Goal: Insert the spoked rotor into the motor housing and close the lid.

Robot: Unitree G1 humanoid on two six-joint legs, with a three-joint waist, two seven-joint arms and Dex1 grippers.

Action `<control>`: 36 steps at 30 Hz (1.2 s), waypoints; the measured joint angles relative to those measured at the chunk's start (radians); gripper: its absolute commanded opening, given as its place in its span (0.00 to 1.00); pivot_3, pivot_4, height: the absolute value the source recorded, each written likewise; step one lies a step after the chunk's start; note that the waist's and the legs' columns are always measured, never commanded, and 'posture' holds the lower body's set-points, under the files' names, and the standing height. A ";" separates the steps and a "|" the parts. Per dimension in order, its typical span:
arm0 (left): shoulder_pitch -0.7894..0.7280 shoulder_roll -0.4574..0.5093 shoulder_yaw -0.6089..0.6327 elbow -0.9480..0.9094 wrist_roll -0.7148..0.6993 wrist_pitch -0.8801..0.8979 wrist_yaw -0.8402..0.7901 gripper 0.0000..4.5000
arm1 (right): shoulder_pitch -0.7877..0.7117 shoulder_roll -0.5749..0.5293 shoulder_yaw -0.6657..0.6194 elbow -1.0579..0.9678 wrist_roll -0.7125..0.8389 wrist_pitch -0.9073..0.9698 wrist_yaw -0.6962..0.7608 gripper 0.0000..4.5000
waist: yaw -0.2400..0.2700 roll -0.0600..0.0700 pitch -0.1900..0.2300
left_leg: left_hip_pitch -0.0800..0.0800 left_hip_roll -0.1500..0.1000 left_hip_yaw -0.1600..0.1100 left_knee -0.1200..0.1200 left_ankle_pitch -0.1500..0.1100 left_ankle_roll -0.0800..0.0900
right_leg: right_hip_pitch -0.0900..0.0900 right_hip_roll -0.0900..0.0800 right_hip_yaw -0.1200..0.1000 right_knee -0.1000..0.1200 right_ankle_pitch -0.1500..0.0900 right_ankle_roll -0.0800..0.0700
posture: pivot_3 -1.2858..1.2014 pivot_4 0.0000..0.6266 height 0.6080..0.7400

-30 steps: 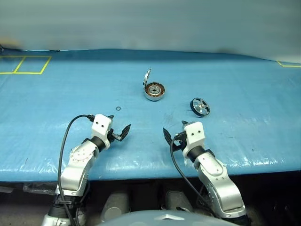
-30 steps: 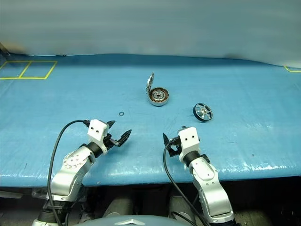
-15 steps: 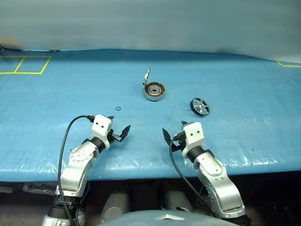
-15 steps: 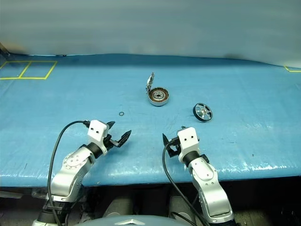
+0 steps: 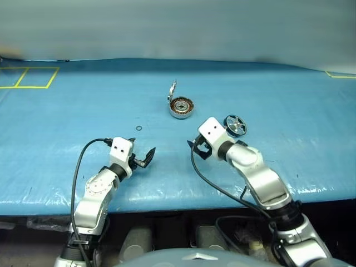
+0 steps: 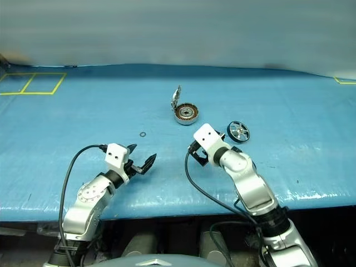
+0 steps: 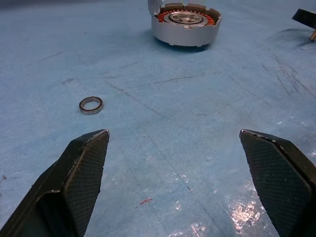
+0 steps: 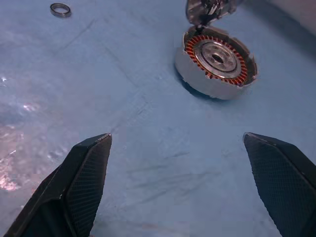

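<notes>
On the blue counter [image 5: 67,111], motor housing [image 5: 182,107] (lid [image 5: 173,92] raised), spoked rotor [image 5: 236,125] beside it, both grippers [image 5: 146,157] [image 5: 196,149] spread, empty.

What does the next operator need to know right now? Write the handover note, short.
Left claw: open, empty, low over the blue table.
Right claw: open, empty, just short of the motor housing.
Housing sits mid-table, lid standing open at its back edge.
Spoked rotor lies on the table to the housing's right, untouched.
A small washer ring lies to the housing's left.
Done: nothing.
Left: pick up rotor, seat it, close lid.
</notes>
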 measured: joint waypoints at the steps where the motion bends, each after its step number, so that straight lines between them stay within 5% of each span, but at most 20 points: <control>1: 0.006 -0.002 0.000 0.000 0.001 -0.006 0.004 1.00 | -0.050 -0.004 0.024 0.042 -0.004 0.009 0.027 1.00 | 0.000 0.000 0.000 | 0.000 0.000 0.000 -0.001 0.000 0.000 | -0.001 0.000 0.000 0.000 0.000 0.000 | 0.52 0.24 1.00; 15: 0.108 -0.055 -0.080 -0.004 0.055 -0.123 0.027 1.00 | -0.549 0.100 0.179 0.795 -0.126 -0.293 0.170 1.00 | -0.003 0.002 0.001 | -0.002 0.000 0.001 -0.002 0.002 -0.003 | -0.003 -0.003 0.002 0.000 0.000 0.000 | 0.52 0.24 1.00; 29: 0.139 -0.067 -0.116 -0.004 0.071 -0.139 0.044 1.00 | -0.664 0.204 0.170 1.217 -0.187 -0.551 0.229 1.00 | -0.012 0.006 0.003 | -0.002 -0.001 0.001 -0.005 0.001 -0.003 | -0.005 -0.006 0.002 0.000 0.000 0.000 | 0.52 0.24 1.00; 33: 0.145 -0.076 -0.128 -0.005 0.075 -0.135 0.051 1.00 | -0.675 0.213 0.161 1.251 -0.199 -0.577 0.237 0.82 | -0.016 0.006 0.004 | -0.002 -0.001 0.001 -0.005 0.000 -0.001 | -0.005 -0.007 0.002 0.000 0.000 0.000 | 0.52 0.24 1.00; 36: 0.148 -0.080 -0.139 -0.005 0.076 -0.135 0.058 1.00 | -0.682 0.219 0.151 1.271 -0.213 -0.589 0.239 0.59 | -0.016 0.006 0.004 | -0.002 -0.001 0.000 -0.006 0.000 -0.001 | -0.005 -0.007 0.001 0.001 0.000 0.000 | 0.52 0.24 1.00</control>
